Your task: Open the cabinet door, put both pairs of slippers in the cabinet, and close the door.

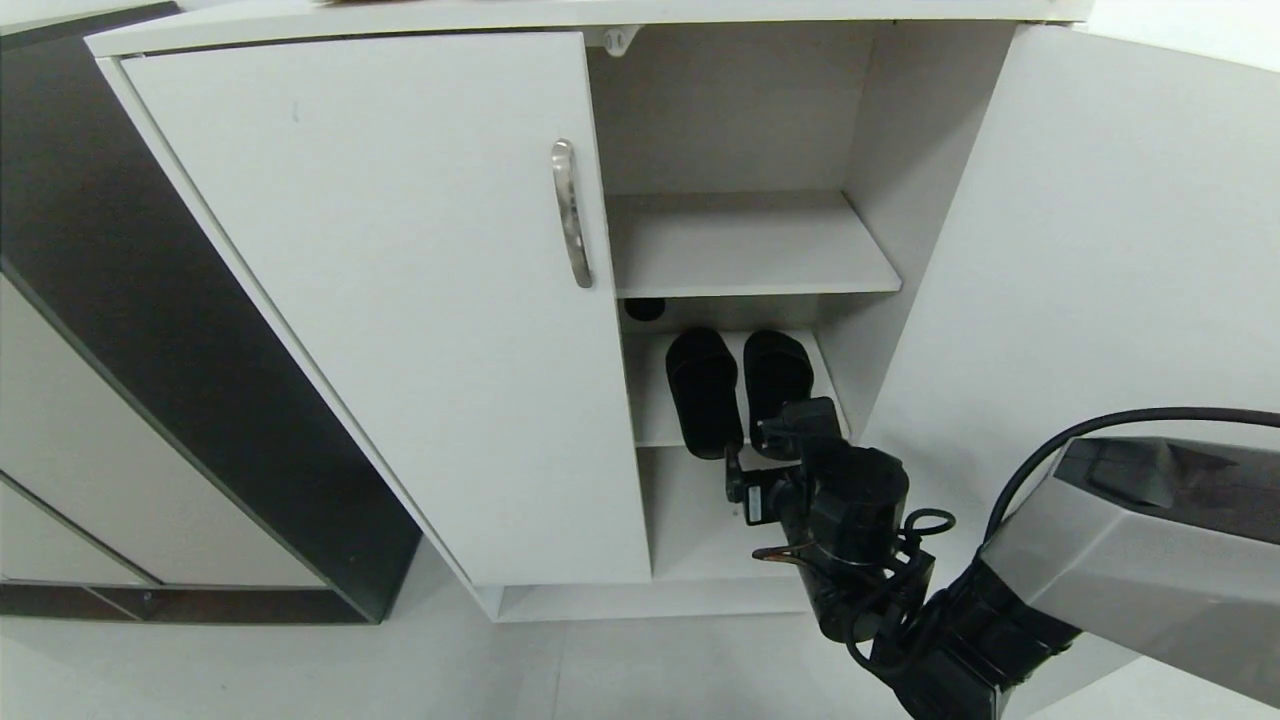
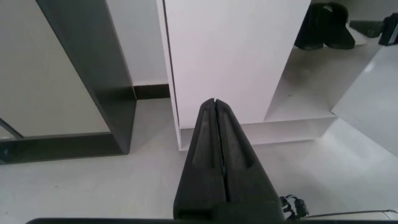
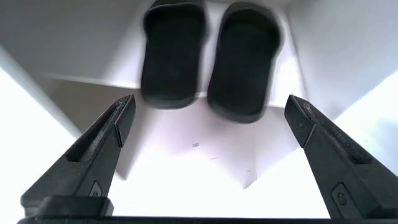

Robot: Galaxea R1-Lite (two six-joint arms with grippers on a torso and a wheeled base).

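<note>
Head view: white wooden cabinet (image 1: 400,22) on a pale tiled floor (image 1: 650,670), dark grey panel (image 1: 150,300) just beside it on the robot's left. Left door (image 1: 380,300) shut, with a curved silver handle (image 1: 571,213) upright near its inner edge. Right door (image 1: 1100,250) wide open, baring a white upper shelf (image 1: 750,245), a middle shelf (image 1: 648,400) and the cabinet bottom below. On the middle shelf, side by side and close together: pair of black foam slippers (image 1: 740,385), near ends poking a little past the shelf's front edge. Behind them a small dark round thing, too shadowed to identify.

Just in front of the slippers, at shelf height: right gripper (image 1: 765,445). Right wrist view: right gripper (image 3: 210,104) with jaws spread wide, black fingers (image 3: 112,130) far apart, nothing between them, slippers (image 3: 242,62) beyond the tips and clear of both.

Left wrist view: left gripper (image 2: 214,109) low over the floor before the shut left door, jaws pressed flat together, holding nothing; slippers (image 2: 323,28) on their shelf well off to one side.
</note>
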